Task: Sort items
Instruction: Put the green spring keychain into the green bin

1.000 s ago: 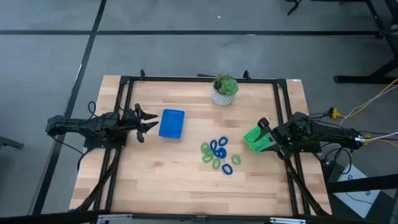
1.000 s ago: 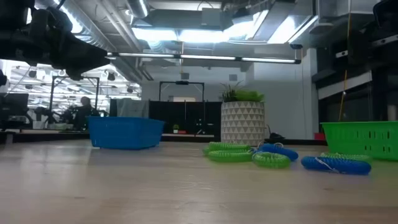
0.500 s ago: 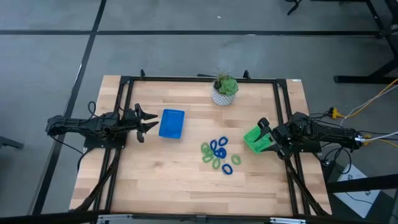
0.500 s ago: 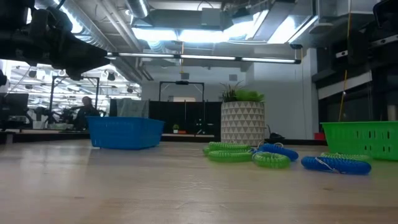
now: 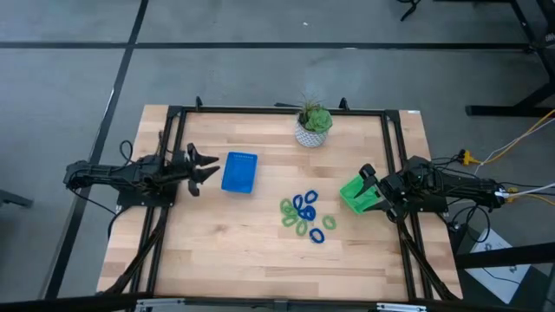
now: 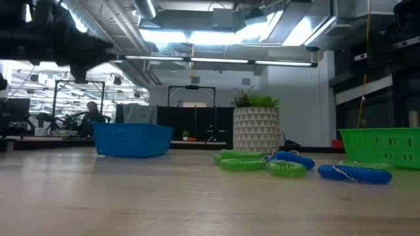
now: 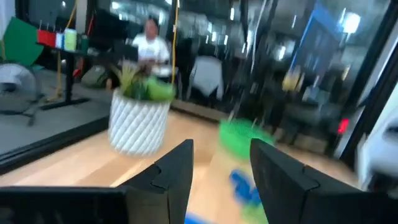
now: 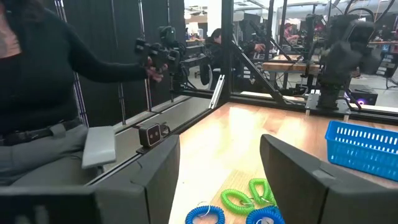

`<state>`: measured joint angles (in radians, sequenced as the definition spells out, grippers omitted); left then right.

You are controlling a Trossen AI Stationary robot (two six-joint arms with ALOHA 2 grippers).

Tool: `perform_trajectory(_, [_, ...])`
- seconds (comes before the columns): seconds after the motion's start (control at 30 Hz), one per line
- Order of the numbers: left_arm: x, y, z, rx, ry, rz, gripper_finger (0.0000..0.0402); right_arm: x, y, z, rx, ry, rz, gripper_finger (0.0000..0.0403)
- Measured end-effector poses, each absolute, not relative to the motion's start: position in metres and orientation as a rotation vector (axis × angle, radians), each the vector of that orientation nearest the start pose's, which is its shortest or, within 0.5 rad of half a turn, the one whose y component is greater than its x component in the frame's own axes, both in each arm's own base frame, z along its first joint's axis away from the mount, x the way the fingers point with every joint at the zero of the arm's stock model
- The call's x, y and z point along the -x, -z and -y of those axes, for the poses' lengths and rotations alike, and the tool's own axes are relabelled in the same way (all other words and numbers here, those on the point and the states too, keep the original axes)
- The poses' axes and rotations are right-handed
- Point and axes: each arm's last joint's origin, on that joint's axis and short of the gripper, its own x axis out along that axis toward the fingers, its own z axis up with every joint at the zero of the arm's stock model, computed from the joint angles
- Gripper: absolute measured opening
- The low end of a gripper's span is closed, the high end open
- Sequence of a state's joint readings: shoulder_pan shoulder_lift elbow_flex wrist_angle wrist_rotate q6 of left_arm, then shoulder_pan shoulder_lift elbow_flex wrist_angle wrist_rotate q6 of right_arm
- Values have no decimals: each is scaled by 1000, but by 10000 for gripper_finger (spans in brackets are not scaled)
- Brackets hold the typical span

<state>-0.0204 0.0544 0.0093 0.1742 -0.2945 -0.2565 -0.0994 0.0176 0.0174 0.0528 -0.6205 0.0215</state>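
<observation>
A: How do the items look?

B: They are small thin coiled plastic rings point(image 5: 304, 217), some blue and some light green, lying flat in one loose cluster. Most touch or overlap each other, a little right of the centre of the high view, on the pale wooden counter point(image 5: 234, 243).

A: And where are they relative to each pincer?

B: The left pincer point(image 5: 208, 170) is at the left of the frame, just beside the square blue plastic tray point(image 5: 239, 172); the tray stands between it and the rings, so they are well apart. Its fingers are spread and hold nothing. The right pincer point(image 5: 373, 190) is at the right, over the green plastic tray point(image 5: 355, 196), near the cluster. Its fingers are also apart and empty.
</observation>
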Motion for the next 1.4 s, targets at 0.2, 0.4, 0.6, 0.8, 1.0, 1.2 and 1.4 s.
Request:
perform_trajectory(0.2, [-96, -192, -6, 390, -222, 315, 155, -93, -173, -8, -2, -521, 44, 220])
perform_trajectory(0.4, [-97, -192, -4, 408, -148, 294, 153, -93, -173, -8, -2, -522, 44, 220])
perform_trajectory(0.6, [-97, -192, -2, 376, -65, 282, 154, -93, -173, -8, -2, -521, 44, 220])
perform_trajectory(0.8, [-104, -192, -1, 334, -71, 212, 153, -93, -173, -8, -2, -522, 44, 220])
perform_trajectory(1.0, [-115, -210, 0, 264, -70, 146, 153, -93, -173, -8, -2, -522, 44, 220])
perform_trajectory(1.2, [-136, -228, 2, 152, -27, 53, 153, -93, -173, -8, -2, -522, 44, 220])
perform_trajectory(1.4, [-167, -240, 5, 55, 57, -59, 153, -93, -173, -8, -2, -521, 44, 220])
